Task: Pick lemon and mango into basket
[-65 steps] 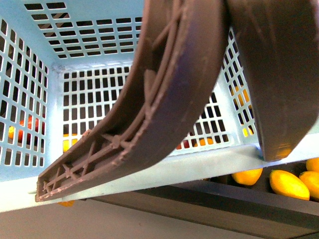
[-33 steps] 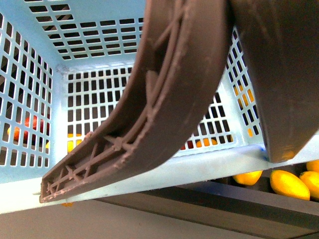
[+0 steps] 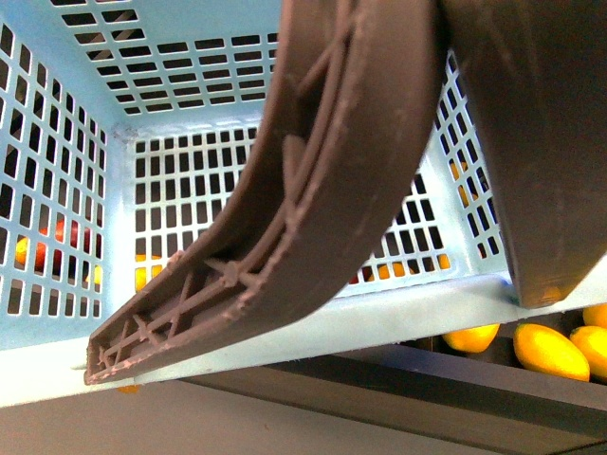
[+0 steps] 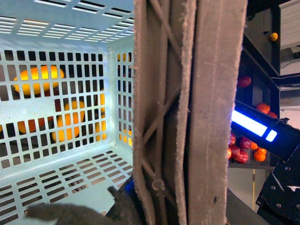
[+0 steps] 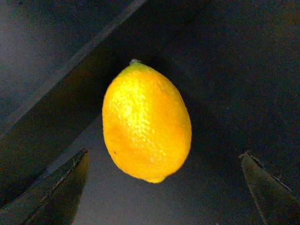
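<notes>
Basket (image 3: 285, 332) drifts slightly rightward in front view. Lemon (image 5: 146, 122) dead ahead of right gripper (image 5: 162, 157), fingers spread wide either side, long axis crossing closing line.

No readable text, label, brand, number or sign shows in any view.

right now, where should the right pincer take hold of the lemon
Likely across the fat middle of the lemon, a pad on each long flank. The right pincer is open with a fingertip either side, and the lemon's long axis runs roughly between them, so coming straight on closes over its short width; the tapered ends may slip.
</notes>
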You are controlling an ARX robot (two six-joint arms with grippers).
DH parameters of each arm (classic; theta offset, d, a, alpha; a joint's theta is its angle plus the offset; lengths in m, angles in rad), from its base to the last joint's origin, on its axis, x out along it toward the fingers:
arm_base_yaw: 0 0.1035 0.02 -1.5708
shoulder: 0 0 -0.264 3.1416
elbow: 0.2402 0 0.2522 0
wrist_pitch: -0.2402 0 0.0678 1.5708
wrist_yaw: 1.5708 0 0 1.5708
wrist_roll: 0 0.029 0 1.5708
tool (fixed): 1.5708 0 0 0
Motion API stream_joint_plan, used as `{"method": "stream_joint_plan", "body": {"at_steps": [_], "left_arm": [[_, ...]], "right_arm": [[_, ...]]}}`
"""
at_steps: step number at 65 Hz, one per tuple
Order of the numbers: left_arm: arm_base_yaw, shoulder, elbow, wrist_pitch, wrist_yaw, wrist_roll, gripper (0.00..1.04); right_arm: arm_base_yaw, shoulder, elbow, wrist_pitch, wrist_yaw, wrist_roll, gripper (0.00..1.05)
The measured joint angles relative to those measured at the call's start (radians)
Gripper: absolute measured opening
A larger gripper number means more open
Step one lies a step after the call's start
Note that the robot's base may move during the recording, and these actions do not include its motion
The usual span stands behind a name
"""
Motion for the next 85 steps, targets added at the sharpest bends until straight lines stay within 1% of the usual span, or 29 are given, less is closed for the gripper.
{"method": "stream_joint_plan", "body": {"at_steps": [24,41,44,45,48,54,56,58,61,66,73,79,85], "left_arm": [[0.0,0.0,0.0,0.0,-0.001,0.0,0.15],[0.0,0.0,0.0,0.0,0.0,0.0,0.15],[0.0,0.0,0.0,0.0,0.0,0.0,0.15],[0.0,0.0,0.0,0.0,0.0,0.0,0.15],[0.0,0.0,0.0,0.0,0.0,0.0,0.15],[0.0,0.0,0.0,0.0,0.0,0.0,0.15],[0.0,0.0,0.0,0.0,0.0,0.0,0.15],[0.0,0.0,0.0,0.0,0.0,0.0,0.15],[0.0,0.0,0.0,0.0,-0.001,0.0,0.15],[0.0,0.0,0.0,0.0,-0.001,0.0,0.15],[0.0,0.0,0.0,0.0,0.0,0.0,0.15],[0.0,0.0,0.0,0.0,0.0,0.0,0.15],[0.0,0.0,0.0,0.0,0.0,0.0,0.15]], "right_arm": [[0.011,0.107,0.144,-0.079,0.001,-0.004,0.96],[0.022,0.17,0.23,-0.118,0.02,0.025,0.96],[0.024,0.174,0.236,-0.119,0.021,0.03,0.91],[0.025,0.176,0.238,-0.118,0.022,0.035,0.88],[0.026,0.177,0.239,-0.117,0.023,0.047,0.82],[0.027,0.177,0.238,-0.107,0.023,0.068,0.73],[0.027,0.176,0.23,-0.096,0.022,0.08,0.67],[0.027,0.172,0.216,-0.08,0.022,0.092,0.64],[0.026,0.164,0.193,-0.059,0.021,0.105,0.63],[0.017,0.119,0.103,0.005,0.018,0.136,0.62],[-0.012,-0.008,-0.109,0.169,-0.002,0.203,0.62],[-0.035,-0.101,-0.227,0.257,-0.01,0.24,0.62],[-0.07,-0.251,-0.393,0.369,-0.026,0.287,0.62]]}}
